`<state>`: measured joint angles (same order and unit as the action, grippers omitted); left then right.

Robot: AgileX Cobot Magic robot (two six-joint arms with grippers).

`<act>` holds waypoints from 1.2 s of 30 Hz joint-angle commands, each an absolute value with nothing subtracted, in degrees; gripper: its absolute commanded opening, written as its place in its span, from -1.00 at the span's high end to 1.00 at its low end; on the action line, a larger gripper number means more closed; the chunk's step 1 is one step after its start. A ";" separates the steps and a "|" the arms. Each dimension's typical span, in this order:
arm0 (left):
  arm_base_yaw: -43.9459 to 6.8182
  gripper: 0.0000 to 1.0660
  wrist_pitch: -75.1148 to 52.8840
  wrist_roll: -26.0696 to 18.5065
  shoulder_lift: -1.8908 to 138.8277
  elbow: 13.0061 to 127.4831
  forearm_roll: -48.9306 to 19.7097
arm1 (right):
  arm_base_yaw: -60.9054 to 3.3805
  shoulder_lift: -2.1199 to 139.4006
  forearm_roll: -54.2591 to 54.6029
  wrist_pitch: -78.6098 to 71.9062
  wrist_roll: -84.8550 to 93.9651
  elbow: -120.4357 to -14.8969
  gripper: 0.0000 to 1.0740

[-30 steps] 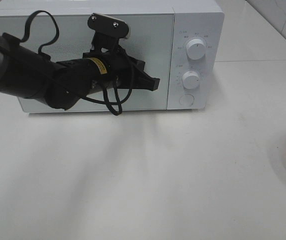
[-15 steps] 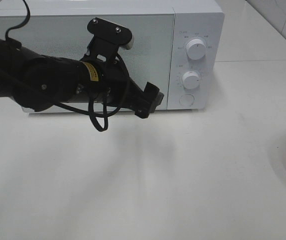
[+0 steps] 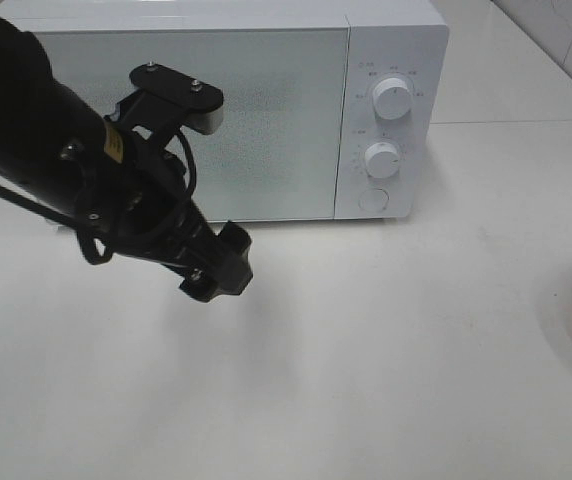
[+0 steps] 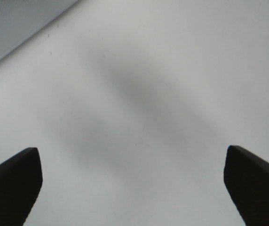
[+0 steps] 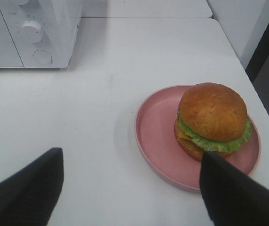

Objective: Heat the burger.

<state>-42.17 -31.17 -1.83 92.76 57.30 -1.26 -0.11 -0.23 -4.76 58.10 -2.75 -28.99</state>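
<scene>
Sitting on a pink plate [image 5: 159, 141], the burger [image 5: 213, 120] is over at the table's right side, well apart from the microwave [image 3: 266, 100]. Its glossy brown bun tops green lettuce and a bit of yellow cheese, and it rests toward the plate's far side from the microwave. In the high view only a sliver of the plate's rim shows at the right edge; the burger itself is out of that frame.

The right gripper [image 5: 132, 188] hangs above the white table [image 3: 416, 350], near the plate, with its two dark fingers [image 5: 26, 188] spread wide apart and nothing between them. One finger overlaps the plate's near rim in the wrist view; whether it touches cannot be told.

The left gripper [image 3: 216, 272] hangs low over the table in front of the microwave, below the left part of its door [image 3: 266, 120]. The left wrist view shows its fingers [image 4: 12, 181] far apart, with bare tabletop and a soft shadow between them, and a strip of the microwave at one corner. It grips nothing.

The microwave door is closed. Two white knobs [image 3: 392, 100] sit one above the other on the panel to the right of the door, with a round button [image 3: 371, 199] below them.
</scene>
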 commanded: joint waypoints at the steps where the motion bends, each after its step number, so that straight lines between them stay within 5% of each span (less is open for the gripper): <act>1: -42.34 -0.83 -38.10 -1.66 90.01 57.12 -1.72 | 0.06 -1.72 -4.53 57.75 -2.01 -28.88 -0.41; 8: -37.76 -0.83 -45.61 -1.20 85.77 57.12 -4.30 | 0.06 -1.72 -4.53 57.75 -2.01 -28.88 -0.41; 10: -29.85 -0.83 -51.68 -3.38 82.96 57.12 -8.19 | 0.06 -1.72 -4.53 57.75 -2.01 -28.88 -0.41; 16: -20.80 -0.83 -56.78 -6.25 80.27 57.12 -10.20 | 0.06 -1.72 -4.53 57.75 -2.01 -28.88 -0.41; 18: -12.43 -0.83 -61.13 -7.28 77.41 57.12 -10.03 | 0.06 -1.72 -4.53 57.75 -2.01 -28.88 -0.41; 24: -3.67 -0.83 -64.69 -7.68 71.79 56.21 -9.22 | 0.06 -1.72 -4.53 57.75 -2.01 -28.88 -0.41; 36: -2.41 -0.83 -61.88 -7.16 57.35 45.09 -6.59 | 0.06 -1.72 -4.53 57.75 -2.01 -28.88 -0.41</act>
<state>-2.52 -62.45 -7.68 59.87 46.81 -7.05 -0.11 -0.23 -4.76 58.10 -2.75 -28.99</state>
